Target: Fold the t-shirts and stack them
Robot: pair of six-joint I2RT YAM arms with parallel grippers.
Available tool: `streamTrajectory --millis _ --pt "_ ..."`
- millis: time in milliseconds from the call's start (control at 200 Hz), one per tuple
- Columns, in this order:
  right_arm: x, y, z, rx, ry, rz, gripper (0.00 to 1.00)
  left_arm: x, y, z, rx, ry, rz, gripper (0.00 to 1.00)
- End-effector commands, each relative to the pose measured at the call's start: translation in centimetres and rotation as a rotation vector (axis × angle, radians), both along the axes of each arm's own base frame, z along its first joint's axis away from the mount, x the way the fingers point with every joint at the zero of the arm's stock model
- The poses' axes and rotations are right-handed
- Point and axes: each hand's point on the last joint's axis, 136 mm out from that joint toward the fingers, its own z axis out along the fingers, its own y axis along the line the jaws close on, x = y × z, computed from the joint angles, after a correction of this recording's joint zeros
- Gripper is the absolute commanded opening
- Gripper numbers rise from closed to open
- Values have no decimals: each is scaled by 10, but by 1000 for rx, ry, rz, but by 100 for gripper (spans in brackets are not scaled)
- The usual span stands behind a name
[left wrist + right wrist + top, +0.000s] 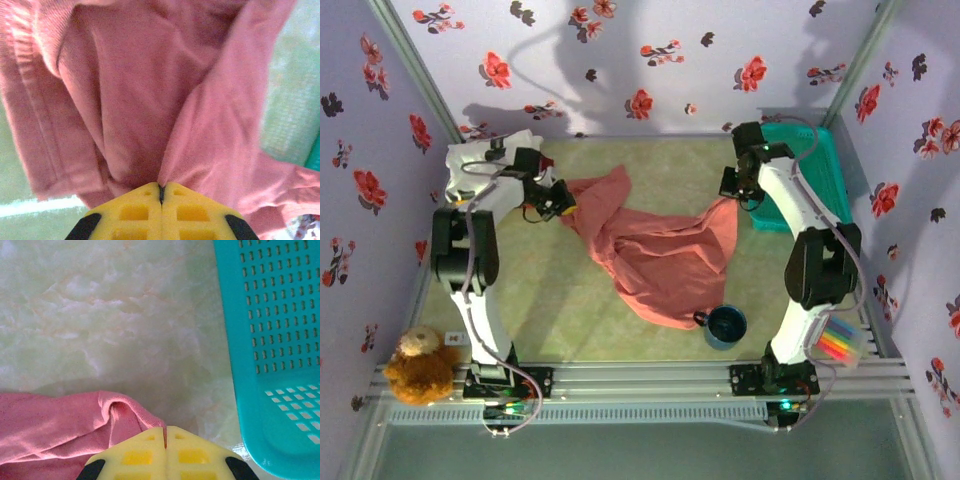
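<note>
Top external, left gripper (564, 204) and right gripper (732, 194) both clenched on salmon-pink t-shirt (660, 255), teal basket (820, 150) beside

A large plain salmon-pink t-shirt (665, 260) is recorded unfolded and crumpled across the middle of the table (570, 300). Two of its edges are raised off the surface — one is pinched in the closed left gripper (161, 189), the other in the closed right gripper (165, 429) — and the cloth sags between them in loose folds. Its lower part rests on the table. A white t-shirt (480, 155) is noted bunched at the far-left corner; its markings cannot be made out.
</note>
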Motion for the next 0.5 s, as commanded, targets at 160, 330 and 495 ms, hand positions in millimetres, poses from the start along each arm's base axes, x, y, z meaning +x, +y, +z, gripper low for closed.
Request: streamTrajectory --millis 160,330,495 --pt "-42 -1 99 81 -251 -25 0 -11 17 179 -198 -312 63 0" --pt "-79 -12 141 32 -428 -48 0 -32 35 272 -264 -515 165 0" --pt "-106 -29 203 34 -644 -68 0 -56 64 353 -287 -714 294 0"
